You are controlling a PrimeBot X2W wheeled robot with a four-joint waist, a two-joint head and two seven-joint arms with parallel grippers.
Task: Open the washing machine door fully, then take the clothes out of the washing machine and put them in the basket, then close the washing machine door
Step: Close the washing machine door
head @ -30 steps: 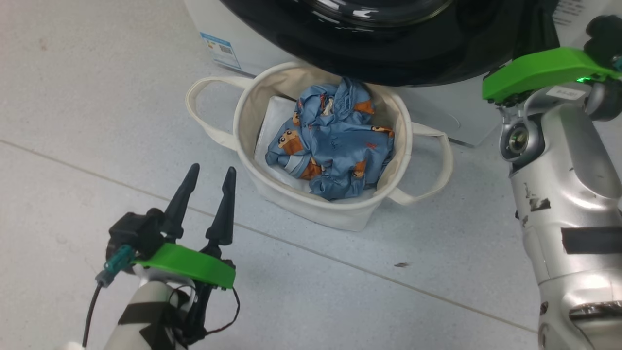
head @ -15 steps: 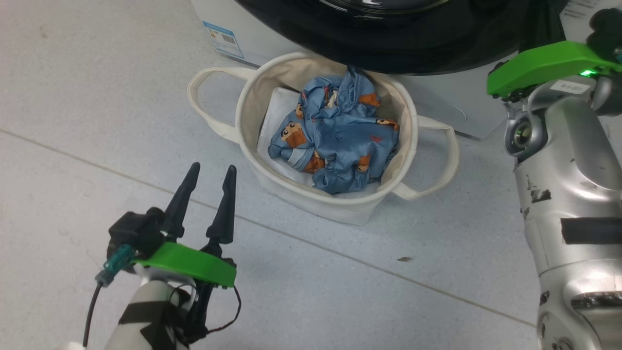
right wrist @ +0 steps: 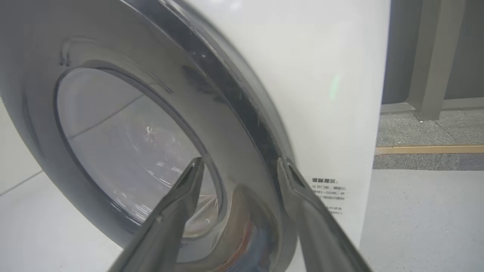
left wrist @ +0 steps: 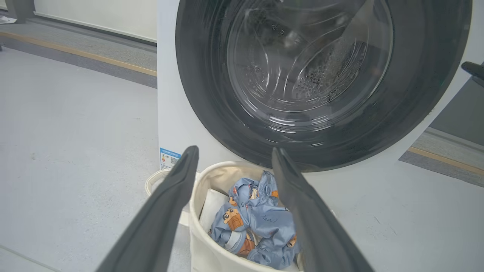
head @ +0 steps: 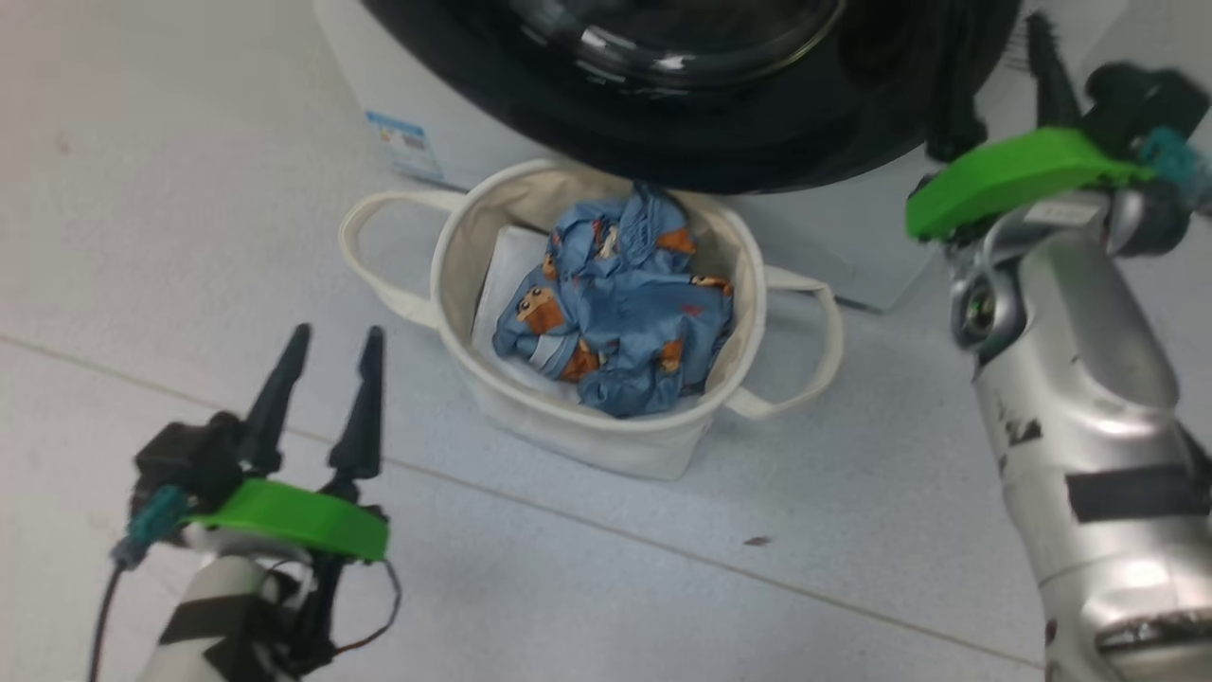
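Observation:
The cream basket [head: 568,431] stands on the floor just below the washing machine door [head: 757,142]. The blue bear-print clothes [head: 625,313] lie bunched inside it. In the left wrist view the door [left wrist: 211,94] lies flat against the white washing machine [left wrist: 170,94], and the steel drum shows through its glass. My left gripper [head: 338,333] is open and empty, low and left of the basket [left wrist: 204,249], pointing at the clothes [left wrist: 261,223]. My right gripper [right wrist: 240,162] is open beside the door's right rim [right wrist: 234,113], holding nothing.
A plain white sheet [head: 497,275] lies under the clothes in the basket. A blue sticker [head: 402,142] marks the machine's lower left corner. My silver right forearm [head: 1070,379] rises along the right side. Grey tiled floor [head: 663,587] lies in front of the basket.
The head camera has shifted, so the basket and left gripper sit lower and further left. My right gripper's fingers, hidden before, now stand apart beside the door rim.

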